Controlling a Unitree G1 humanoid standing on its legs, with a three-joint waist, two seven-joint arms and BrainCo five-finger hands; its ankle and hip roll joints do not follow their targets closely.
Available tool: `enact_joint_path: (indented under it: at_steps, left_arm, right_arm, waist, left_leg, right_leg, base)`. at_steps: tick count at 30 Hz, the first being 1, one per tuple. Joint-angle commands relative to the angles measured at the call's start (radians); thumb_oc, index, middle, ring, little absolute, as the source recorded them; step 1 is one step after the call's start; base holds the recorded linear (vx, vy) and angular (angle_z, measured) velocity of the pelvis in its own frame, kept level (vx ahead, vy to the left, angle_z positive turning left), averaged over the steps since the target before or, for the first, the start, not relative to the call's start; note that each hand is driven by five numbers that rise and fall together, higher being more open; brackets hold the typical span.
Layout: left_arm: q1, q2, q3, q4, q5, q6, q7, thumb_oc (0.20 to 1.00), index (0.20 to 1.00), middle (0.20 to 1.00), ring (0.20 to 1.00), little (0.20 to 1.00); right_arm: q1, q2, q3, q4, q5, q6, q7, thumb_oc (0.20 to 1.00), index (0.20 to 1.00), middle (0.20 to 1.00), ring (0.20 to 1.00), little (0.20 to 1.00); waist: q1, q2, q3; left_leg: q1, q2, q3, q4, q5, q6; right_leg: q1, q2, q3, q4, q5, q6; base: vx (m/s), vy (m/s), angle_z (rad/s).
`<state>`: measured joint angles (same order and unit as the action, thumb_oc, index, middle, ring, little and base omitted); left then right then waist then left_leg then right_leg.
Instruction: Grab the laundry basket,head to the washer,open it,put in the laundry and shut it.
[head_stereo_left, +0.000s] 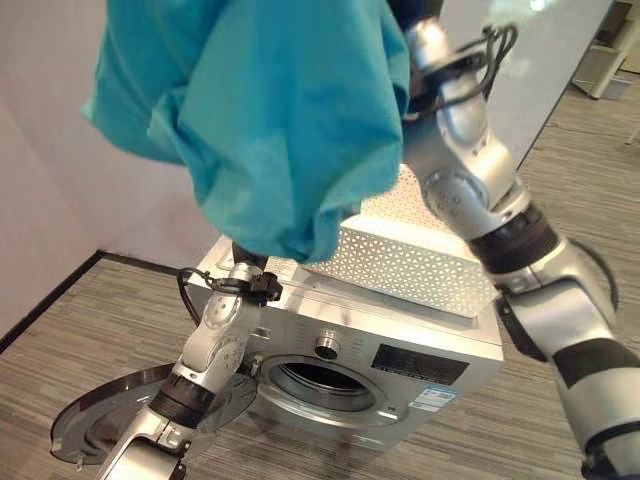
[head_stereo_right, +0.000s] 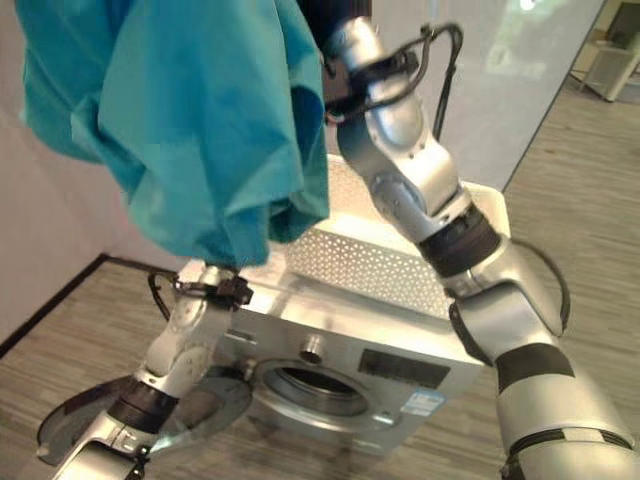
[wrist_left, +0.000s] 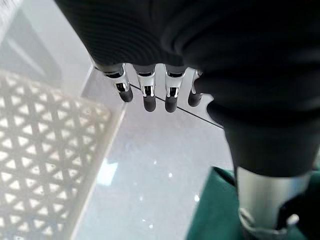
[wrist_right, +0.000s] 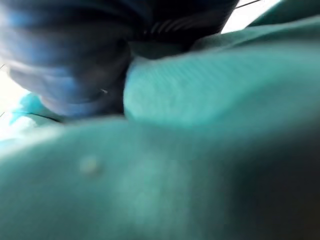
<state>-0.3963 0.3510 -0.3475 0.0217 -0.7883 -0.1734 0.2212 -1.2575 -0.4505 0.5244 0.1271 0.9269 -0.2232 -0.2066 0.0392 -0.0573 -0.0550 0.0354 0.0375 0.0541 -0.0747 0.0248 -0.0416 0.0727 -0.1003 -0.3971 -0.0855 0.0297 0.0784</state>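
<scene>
On your left, the washer's round door (head_stereo_left: 110, 425) hangs swung open near the floor, and the drum opening (head_stereo_left: 322, 381) in the washer (head_stereo_left: 440, 345) front stands clear. Your left robot hand (wrist_left: 150, 90) hovers over the washer's top beside the white perforated laundry basket (head_stereo_left: 400, 255); its fingers (wrist_left: 149, 98) hang loosely apart and hold nothing. The basket sits on top of the washer, toward the back.

Above it all, the teal garment (head_stereo_left: 270, 110) hangs high in front of the camera, draped in loose folds well above the drum. To the right, your right arm reaches up into that cloth; the right robot hand (wrist_right: 70, 60) is buried against the fabric, its fingers nearly closed and gripping it.

Treat the garment as light, limp and shapeless: it will sag, swing and trail, so a hem could catch on the basket rim or the door edge. Hold it by a bunched handful near the middle rather than a corner, and lower the hanging end into the drum first.
</scene>
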Motion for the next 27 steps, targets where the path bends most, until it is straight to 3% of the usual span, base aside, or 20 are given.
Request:
enact_joint_path:
  at_steps: [1, 9, 14, 20, 27]
  left_arm:
    - [-0.117, -0.003, -0.008, 0.017, -0.048, -0.079, 0.02, 1.0, 1.0, 1.0, 1.0, 1.0]
    - [-0.083, -0.026, 0.004, -0.11, -0.135, -0.11, -0.015, 1.0, 1.0, 1.0, 1.0, 1.0]
    - [-0.047, -0.011, 0.017, -0.164, -0.147, -0.12, -0.046, 1.0, 1.0, 1.0, 1.0, 1.0]
    - [-0.016, -0.006, 0.013, -0.211, -0.172, -0.142, -0.122, 1.0, 1.0, 1.0, 1.0, 1.0]
    - [-0.03, -0.004, -0.014, -0.216, -0.199, -0.137, -0.159, 1.0, 1.0, 1.0, 1.0, 1.0]
  right_arm:
    - [-0.049, -0.018, -0.01, -0.027, 0.051, -0.054, -0.021, 0.2, 0.2, 0.2, 0.2, 0.2]
    - [0.005, -0.096, -0.024, -0.05, 0.017, -0.04, -0.03, 0.2, 0.2, 0.2, 0.2, 0.2]
    - [0.034, -0.201, -0.007, -0.053, -0.082, -0.004, 0.012, 0.2, 0.2, 0.2, 0.2, 0.2]
    - [0.037, -0.465, 0.072, -0.062, -0.217, 0.002, 0.147, 0.2, 0.2, 0.2, 0.2, 0.2]
    - [0.044, -0.511, 0.116, -0.11, -0.266, 0.003, 0.202, 0.2, 0.2, 0.2, 0.2, 0.2]
  waist:
    - [0.009, -0.044, -0.05]
    - [0.004, -0.041, -0.04]
    - [0.001, -0.038, -0.037]
    - [-0.004, -0.039, -0.029]
    - [-0.011, -0.035, -0.026]
  left_leg:
    - [-0.062, 0.027, -0.008, -0.013, 0.064, -0.053]
    - [-0.061, 0.026, 0.002, -0.013, 0.06, -0.049]
    - [-0.057, 0.026, 0.009, -0.013, 0.056, -0.046]
    - [-0.056, 0.025, 0.008, -0.013, 0.054, -0.046]
    - [-0.052, 0.024, 0.01, -0.013, 0.053, -0.045]
  right_leg:
    - [0.069, -0.053, -0.001, 0.001, 0.03, 0.042]
    - [0.062, -0.056, 0.01, -0.001, 0.037, 0.045]
    - [0.062, -0.058, 0.015, -0.001, 0.038, 0.047]
    - [0.062, -0.054, 0.011, 0.004, 0.036, 0.051]
    - [0.062, -0.053, 0.012, 0.006, 0.036, 0.053]
  base:
    - [-0.02, -0.007, -0.05]
    - [0.0, -0.001, -0.02]
    - [0.0, 0.0, 0.0]
    - [0.0, 0.0, -0.02]
    - [0.0, 0.0, 0.0]
